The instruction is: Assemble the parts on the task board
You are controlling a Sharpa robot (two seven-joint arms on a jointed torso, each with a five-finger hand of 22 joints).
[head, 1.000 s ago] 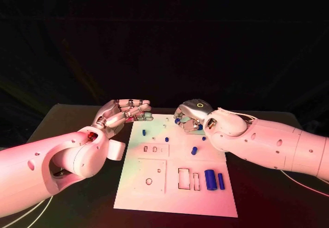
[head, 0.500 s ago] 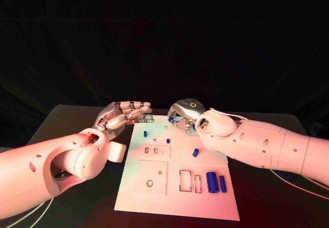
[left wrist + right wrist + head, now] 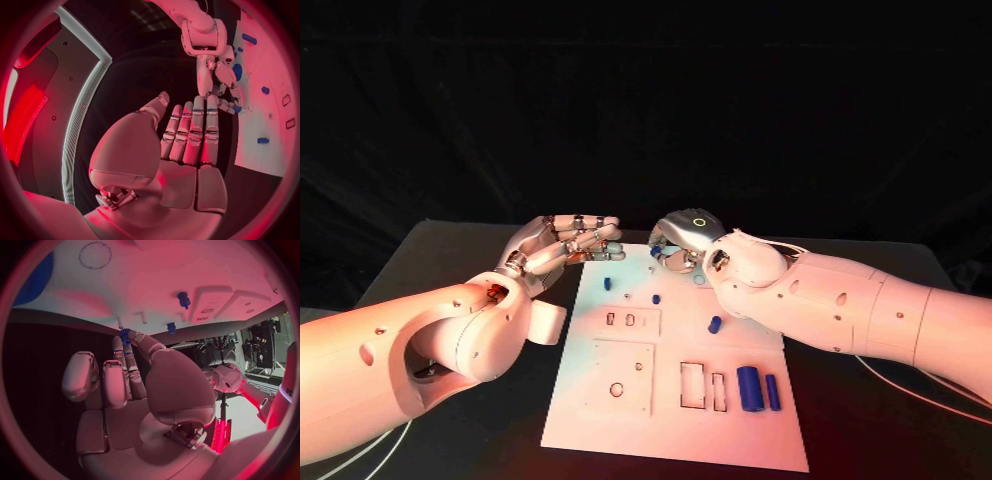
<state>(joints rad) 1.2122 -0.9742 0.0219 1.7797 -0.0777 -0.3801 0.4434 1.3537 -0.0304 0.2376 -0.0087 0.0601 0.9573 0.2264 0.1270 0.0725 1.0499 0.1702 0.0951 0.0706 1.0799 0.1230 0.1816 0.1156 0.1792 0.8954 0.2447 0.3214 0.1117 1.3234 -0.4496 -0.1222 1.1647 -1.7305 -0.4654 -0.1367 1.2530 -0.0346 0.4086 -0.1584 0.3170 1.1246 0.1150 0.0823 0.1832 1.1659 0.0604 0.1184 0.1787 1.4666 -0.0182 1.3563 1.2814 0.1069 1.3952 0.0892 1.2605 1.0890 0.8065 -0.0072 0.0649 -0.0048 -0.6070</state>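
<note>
arms: white rounded shells, dark screw holes
left hand (image 3: pixel 567 243): silver
right hand (image 3: pixel 682 243): silver, lit yellow ring
cables: thin, white

board (image 3: pixel 678 420): white, matt, smooth plastic
pegs (image 3: pixel 749 389): blue, smooth plastic
hands (image 3: pixel 568 243): silver, glossy metal
table (image 3: pixel 877 400): black, matt

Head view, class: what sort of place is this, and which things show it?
Probably a robotics test bench in a lab: a white task board with cut-out slots and small blue parts lies on a black table against dark drapes, worked by two silver hands.
</note>
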